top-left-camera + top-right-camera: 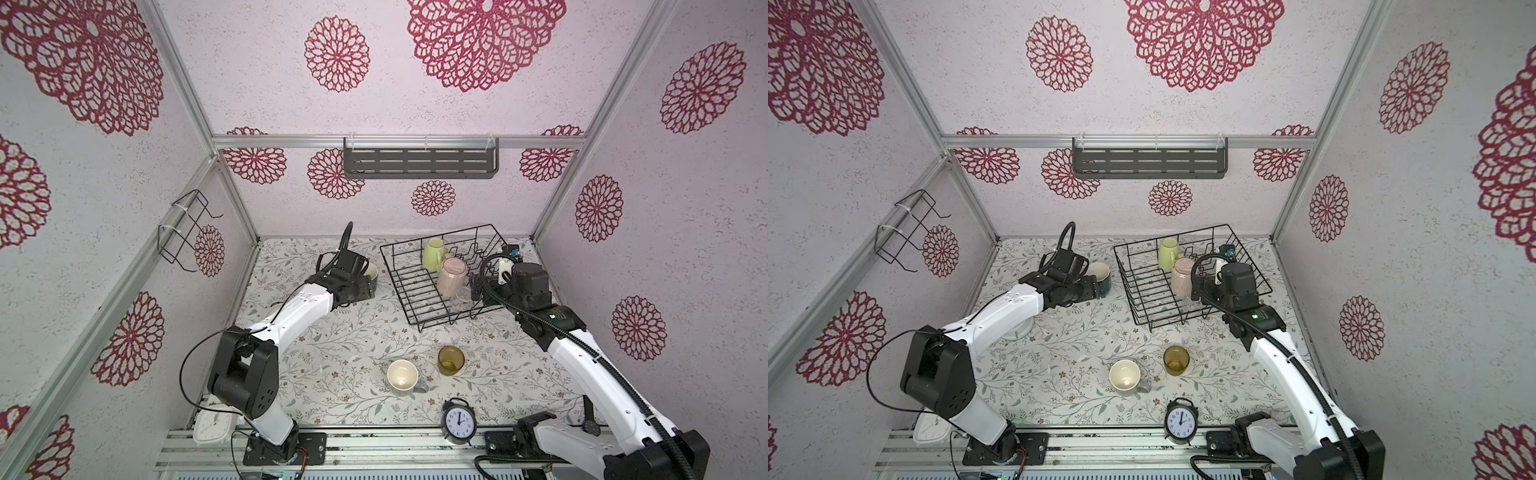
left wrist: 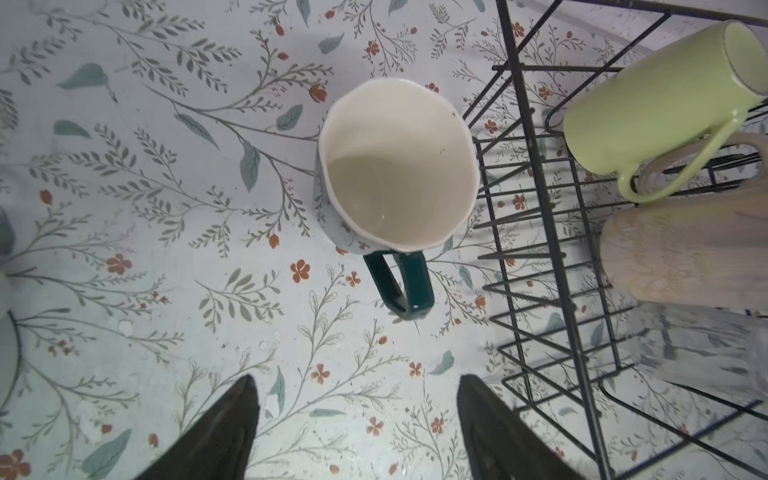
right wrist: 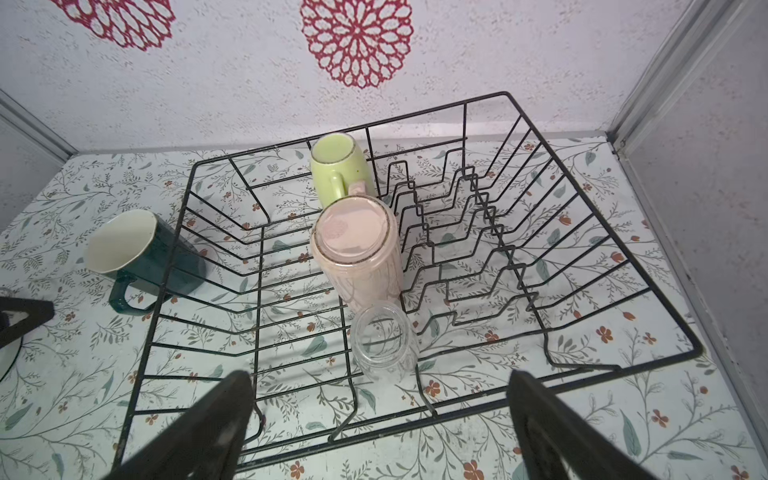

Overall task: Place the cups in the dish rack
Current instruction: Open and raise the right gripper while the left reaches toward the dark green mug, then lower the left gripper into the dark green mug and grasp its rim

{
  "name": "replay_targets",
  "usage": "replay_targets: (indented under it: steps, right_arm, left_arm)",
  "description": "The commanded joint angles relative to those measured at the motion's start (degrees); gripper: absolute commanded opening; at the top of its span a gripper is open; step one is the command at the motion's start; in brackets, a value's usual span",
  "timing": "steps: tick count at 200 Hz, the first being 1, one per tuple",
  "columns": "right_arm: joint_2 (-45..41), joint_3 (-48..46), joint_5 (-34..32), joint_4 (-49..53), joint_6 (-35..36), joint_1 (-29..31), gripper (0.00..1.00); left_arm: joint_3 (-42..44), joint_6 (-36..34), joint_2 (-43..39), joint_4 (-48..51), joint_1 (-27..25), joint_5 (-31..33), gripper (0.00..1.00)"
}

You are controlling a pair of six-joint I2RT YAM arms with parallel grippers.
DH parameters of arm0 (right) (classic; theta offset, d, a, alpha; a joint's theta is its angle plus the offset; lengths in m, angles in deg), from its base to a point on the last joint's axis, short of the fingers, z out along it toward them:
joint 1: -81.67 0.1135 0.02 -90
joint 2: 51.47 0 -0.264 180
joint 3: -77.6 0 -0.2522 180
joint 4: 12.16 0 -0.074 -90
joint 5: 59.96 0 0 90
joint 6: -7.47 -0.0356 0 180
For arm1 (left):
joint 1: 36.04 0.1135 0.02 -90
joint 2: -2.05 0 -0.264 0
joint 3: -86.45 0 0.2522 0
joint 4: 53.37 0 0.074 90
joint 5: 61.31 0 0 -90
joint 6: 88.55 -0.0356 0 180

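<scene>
The black wire dish rack point(image 1: 400, 286) sits at the back right. Inside it a yellow-green mug point(image 1: 433, 254) and a tall pale pink mug point(image 1: 452, 277) are upside down, with a small clear glass point(image 3: 384, 345) in front of them. My right gripper point(image 3: 380, 374) hangs open just short of the glass, holding nothing. A dark teal mug point(image 2: 399, 166) stands upright left of the rack, its handle towards my left gripper point(image 2: 357, 378), which is open and apart from it. A grey mug with cream inside point(image 1: 402, 376) and an amber tumbler point(image 1: 451, 360) stand near the front.
A round black alarm clock point(image 1: 458, 422) stands at the front edge and a white clock point(image 1: 210, 426) at the front left. On the back wall hangs a grey slotted shelf point(image 1: 419, 160), on the left wall a small wire holder point(image 1: 187, 230).
</scene>
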Motion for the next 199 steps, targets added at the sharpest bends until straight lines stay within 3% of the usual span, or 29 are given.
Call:
replay_targets:
  steps: [1,92,158,199]
  right_arm:
    - [-2.61,0.58,-0.10,-0.61,-0.94,-0.19,0.99]
    - [-5.82,-0.38,0.43,1.08,0.18,-0.14,0.99]
    - [-7.43,-1.27,1.01,0.94,0.83,-0.16,0.99]
    - [-6.79,-1.43,2.32,0.57,0.42,-0.15,0.99]
  left_arm:
    - [-3.66,-2.42,3.11,0.93,-1.38,5.32,0.79]
    - [-10.54,0.17,14.94,2.00,-2.19,5.87,0.68]
    - [-12.74,-1.94,18.89,6.82,-1.47,8.04,0.50]
    - [-10.69,-4.25,17.39,4.76,0.45,1.21,0.48]
